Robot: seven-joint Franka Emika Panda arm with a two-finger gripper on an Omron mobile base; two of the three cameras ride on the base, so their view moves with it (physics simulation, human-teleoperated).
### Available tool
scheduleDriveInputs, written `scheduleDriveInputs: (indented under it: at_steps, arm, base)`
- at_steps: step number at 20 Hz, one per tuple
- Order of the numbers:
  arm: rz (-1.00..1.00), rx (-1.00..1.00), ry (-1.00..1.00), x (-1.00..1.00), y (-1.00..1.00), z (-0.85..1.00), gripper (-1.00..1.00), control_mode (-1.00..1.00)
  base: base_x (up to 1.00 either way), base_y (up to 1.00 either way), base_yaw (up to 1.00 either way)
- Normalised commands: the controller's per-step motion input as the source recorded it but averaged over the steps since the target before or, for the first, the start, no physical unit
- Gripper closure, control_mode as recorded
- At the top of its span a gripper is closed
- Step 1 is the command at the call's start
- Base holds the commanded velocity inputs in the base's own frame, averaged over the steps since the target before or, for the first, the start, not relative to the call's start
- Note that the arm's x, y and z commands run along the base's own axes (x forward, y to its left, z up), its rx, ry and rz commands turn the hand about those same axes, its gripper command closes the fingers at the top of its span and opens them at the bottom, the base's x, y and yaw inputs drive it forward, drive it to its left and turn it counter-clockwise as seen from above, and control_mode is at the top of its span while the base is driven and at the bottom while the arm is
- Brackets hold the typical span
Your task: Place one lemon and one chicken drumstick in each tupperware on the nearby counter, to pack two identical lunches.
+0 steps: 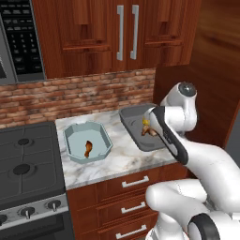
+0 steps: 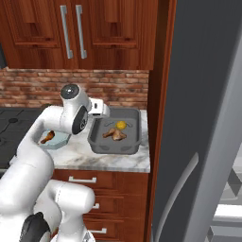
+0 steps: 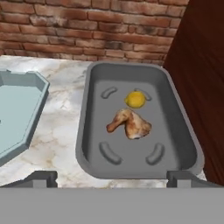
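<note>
My two dark fingertips [image 3: 43, 178], spread wide and empty, above the dark grey rectangular plastic tub [image 3: 175, 105].
Tub holds one yellow lemon [image 3: 135, 99] touching one browned drumstick [image 3: 129, 124]; pale blue-grey cut-cornered tub [image 1: 104, 136] holds a drumstick [image 1: 87, 148] alone. Risk: mistaking the job for finished, one lemon short.

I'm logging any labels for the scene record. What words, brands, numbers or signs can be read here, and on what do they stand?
No text can be read anywhere.
Microwave keypad: rows of pale marks on its buttons, too small and blurred to read.
Stove knobs: no legible markings.
Dark grey tupperware, pale blue-grey tupperware, lemon, chicken drumsticks and counter: no lettering.
</note>
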Motion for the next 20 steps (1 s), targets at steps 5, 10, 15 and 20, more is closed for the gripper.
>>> scheduleDriveInputs:
  at_steps: [5, 10, 15, 20]
  arm:
    - [0.09, -0.01, 0.0, -1.0, 0.04, 0.57, -1.0, -1.0]
    - [0.01, -0.07, 0.0, -1.0, 0.23, 0.2, -1.0, -1.0]
    - [0.0, -0.07, 0.0, -1.0, 0.22, 0.01, -1.0, -1.0]
    - [0.0, -0.01, -0.01, -0.6, -0.02, 0.0, -1.0, 1.0]
  base:
    - [0.0, 0.0, 0.0]
    - [0.0, 0.0, 0.0]
    - [0.0, 0.0, 0.0]
    - [-0.4, -0.09, -0.02]
